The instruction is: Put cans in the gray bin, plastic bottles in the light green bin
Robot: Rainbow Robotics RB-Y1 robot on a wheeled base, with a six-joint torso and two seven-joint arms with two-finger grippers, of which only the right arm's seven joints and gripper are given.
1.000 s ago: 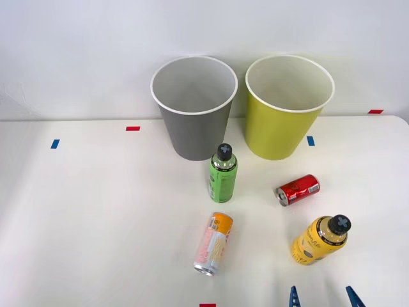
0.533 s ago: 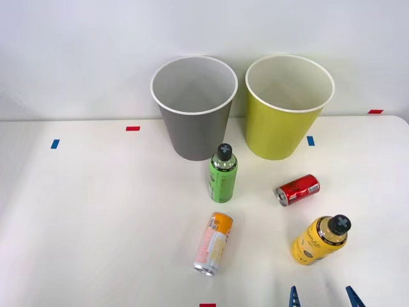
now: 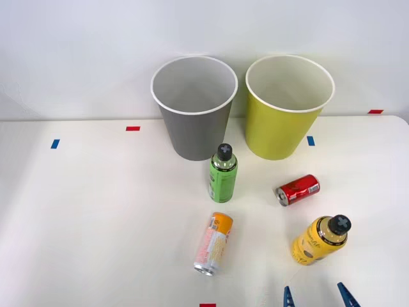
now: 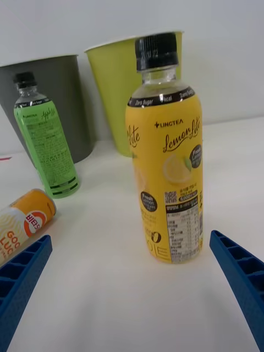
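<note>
My right gripper [image 3: 317, 298] [image 4: 132, 297] is open at the table's near edge, its blue fingertips [image 3: 289, 297] just in front of the upright yellow-labelled bottle [image 3: 319, 240] [image 4: 164, 159], not touching it. The green-labelled bottle [image 3: 222, 173] [image 4: 46, 144] stands upright in front of the gray bin [image 3: 193, 105] [image 4: 52, 104]. To the right of the gray bin stands the light green bin [image 3: 286, 105] [image 4: 118, 99]. A short red can [image 3: 297, 189] lies on its side between the bins and the yellow bottle. The slim orange-and-cream can [image 3: 213, 244] [image 4: 25, 217] lies on its side near the front.
Small red tape marks [image 3: 133, 128] and blue tape marks [image 3: 55, 144] dot the white table [image 3: 96, 217]. A white wall rises right behind the bins. The table's left half is bare.
My blue fingertips have shifted slightly left and a little further into the front view. The bottles, cans and bins have not moved.
</note>
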